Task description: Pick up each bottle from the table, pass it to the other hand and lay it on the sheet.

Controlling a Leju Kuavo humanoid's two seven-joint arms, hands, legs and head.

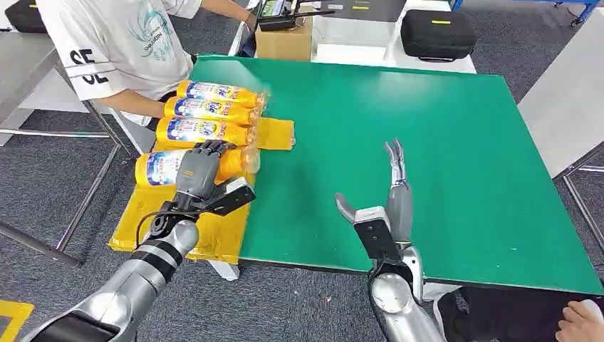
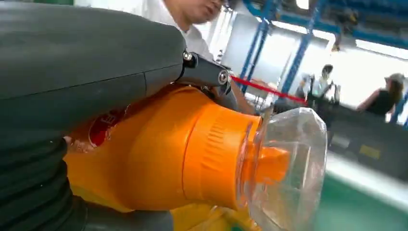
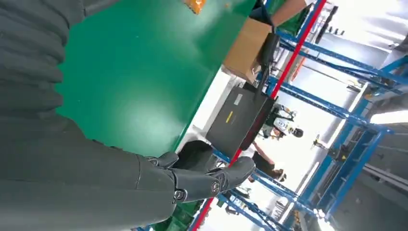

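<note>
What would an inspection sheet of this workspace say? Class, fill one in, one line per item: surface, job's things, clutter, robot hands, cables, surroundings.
Surface: green table, bare where it shows.
Job's things: yellow sheet at the table's left edge; three bottles lie side by side on it; a fourth bottle, orange with a clear cap, is held up in the left hand.
Clutter: nothing seen on the green top.
Robot hands: left robot hand grips the fourth bottle; right robot hand is over the table, fingers straight, holding nothing.
Cables: black cable at the left wrist.
Surroundings: person in white shirt behind the sheet; cardboard box; black case; grey carpet.
</note>
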